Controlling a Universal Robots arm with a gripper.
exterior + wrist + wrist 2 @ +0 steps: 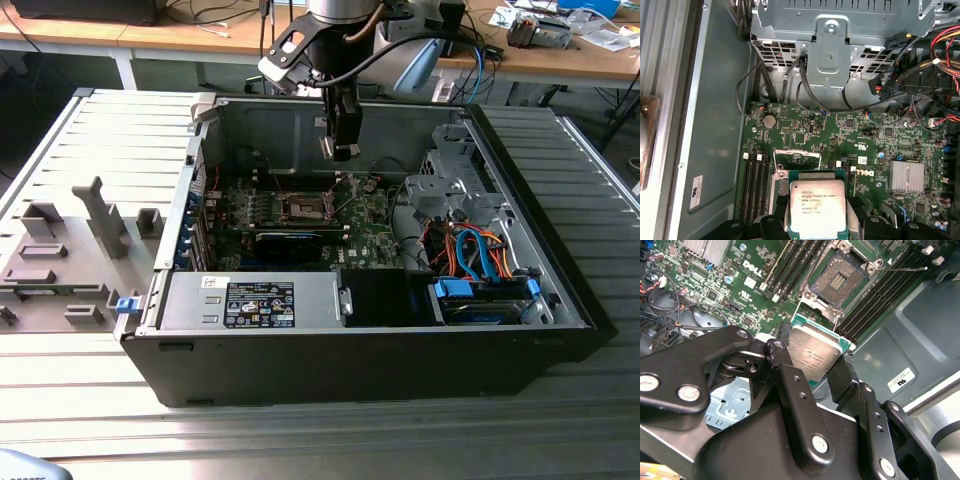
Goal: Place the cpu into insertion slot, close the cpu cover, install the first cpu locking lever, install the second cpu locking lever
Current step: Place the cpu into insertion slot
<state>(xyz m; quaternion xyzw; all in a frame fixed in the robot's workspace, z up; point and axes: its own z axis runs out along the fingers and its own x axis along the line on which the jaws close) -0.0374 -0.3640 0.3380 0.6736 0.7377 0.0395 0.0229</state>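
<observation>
Exterior view, left part of frame: a grey fixture tray [60, 262] lay on the ribbed table [300, 430], just beside the open computer case [380, 365]. Inside the case, lower left, a labelled power supply [258, 303] sat in front of the green motherboard [372, 240]. At centre, the insertion slot [308, 208] lay on that board. In the second wrist view its dark contact field [842, 275] was exposed, and a thin wire lever [905, 269] stood out from the rim.

The gripper [343, 150] hung above the board, slightly toward the exterior view's right of the slot and clear of it. In both wrist views its black fingers [785, 365] [771, 226] were clamped on opposite edges of the cpu [815, 352] [818, 207], silver top visible, apart from the slot.

Right part of frame: a drive cage [452, 185] with blue and orange cables [478, 255].
</observation>
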